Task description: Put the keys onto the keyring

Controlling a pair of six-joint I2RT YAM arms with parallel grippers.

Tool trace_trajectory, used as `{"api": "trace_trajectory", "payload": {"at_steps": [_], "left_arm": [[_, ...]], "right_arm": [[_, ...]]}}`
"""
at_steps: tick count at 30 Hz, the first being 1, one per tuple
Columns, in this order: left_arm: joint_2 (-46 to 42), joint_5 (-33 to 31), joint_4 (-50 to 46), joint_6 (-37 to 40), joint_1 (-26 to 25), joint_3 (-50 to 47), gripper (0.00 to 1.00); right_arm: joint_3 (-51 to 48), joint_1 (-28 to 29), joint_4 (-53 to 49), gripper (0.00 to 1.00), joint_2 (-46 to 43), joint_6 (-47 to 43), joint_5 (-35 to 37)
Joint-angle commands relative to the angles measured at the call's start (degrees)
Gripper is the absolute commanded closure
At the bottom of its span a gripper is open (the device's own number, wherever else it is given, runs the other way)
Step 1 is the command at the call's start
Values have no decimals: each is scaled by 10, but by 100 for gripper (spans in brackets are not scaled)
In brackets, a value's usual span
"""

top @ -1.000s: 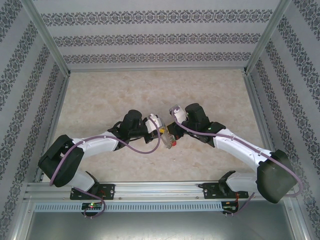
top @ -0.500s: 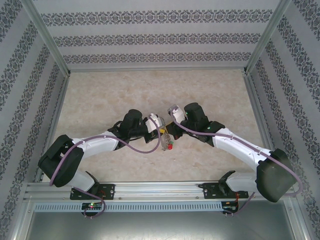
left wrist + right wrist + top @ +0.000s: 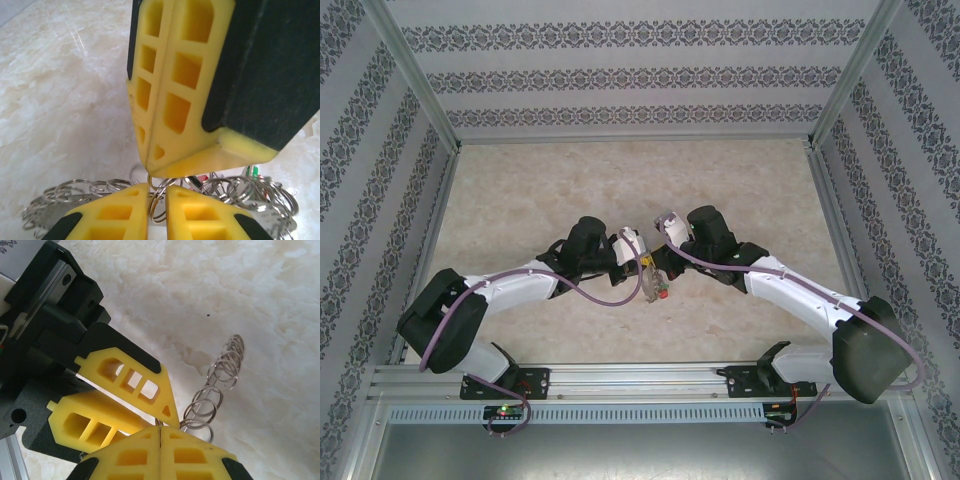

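Both grippers meet above the middle of the table. The keyring [image 3: 85, 189], a chain of small silvery rings, spreads to either side under them and trails over the table [image 3: 220, 375]. My left gripper [image 3: 157, 200] is slightly open around one small ring that stands upright in the narrow gap between its yellow fingers. My right gripper [image 3: 160, 432] is shut, its seam closed, and pinches a ring's edge at its tip; its fingers [image 3: 170, 100] come down from above. A red key head [image 3: 663, 292] hangs just below the grippers and peeks out among the rings [image 3: 202, 178].
The marble-patterned table [image 3: 740, 180] has free room all round the grippers. Patterned walls with metal posts [image 3: 415, 75] close in the back and both sides. The arms' mounting rail [image 3: 640, 378] runs along the near edge.
The red key and the hanging rings have shifted slightly left and down. My left jaws have narrowed a little on the ring. The right gripper has stayed shut.
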Motion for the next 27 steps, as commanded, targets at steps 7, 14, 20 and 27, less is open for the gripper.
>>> {"api": "trace_trajectory", "payload": {"at_steps": [7,14,20,27], "left_arm": [[13,-7,-15,15,1,20,84],[5,-17,-27,23,2,12,79],[5,-16,-42,29,2,18,76],[-3,-15,-49,31,3,19,71]], "right_arm": [[11,6,16,100,-7,-5,-5],[9,5,15,100,-13,-8,8],[5,5,20,100,-14,-5,6],[6,5,19,100,-14,-7,7]]}}
